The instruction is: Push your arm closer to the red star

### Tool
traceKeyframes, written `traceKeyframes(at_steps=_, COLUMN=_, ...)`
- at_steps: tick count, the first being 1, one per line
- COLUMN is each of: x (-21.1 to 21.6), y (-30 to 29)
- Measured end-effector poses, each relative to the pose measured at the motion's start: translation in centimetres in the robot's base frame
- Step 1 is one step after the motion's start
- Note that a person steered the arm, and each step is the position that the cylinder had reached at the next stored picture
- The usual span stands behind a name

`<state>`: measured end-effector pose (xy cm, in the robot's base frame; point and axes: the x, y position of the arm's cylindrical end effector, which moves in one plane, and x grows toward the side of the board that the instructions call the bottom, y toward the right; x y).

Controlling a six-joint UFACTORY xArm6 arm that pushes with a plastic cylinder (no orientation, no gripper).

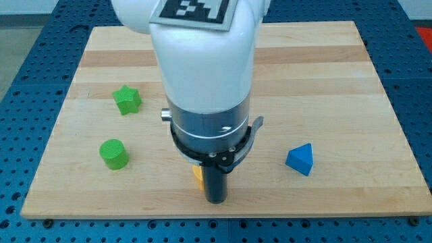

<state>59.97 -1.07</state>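
No red star shows in the camera view; the arm's white and grey body (209,88) covers the middle of the board and may hide it. My tip (214,200) is near the view's bottom edge of the board, at the centre. A small yellow block (197,176) peeks out just left of the rod, touching or nearly touching it. A green star (127,100) lies up and to the left. A green cylinder (113,153) lies to the left. A blue triangular block (300,159) lies to the right.
The wooden board (337,67) rests on a blue perforated table (27,61). The board's bottom edge runs just below my tip.
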Motion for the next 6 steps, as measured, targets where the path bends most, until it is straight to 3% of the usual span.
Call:
traceKeyframes(at_steps=1, x=-1.0, y=3.3)
traceKeyframes(at_steps=2, x=-6.1, y=4.7)
traceKeyframes(at_steps=6, x=-14.1, y=3.7)
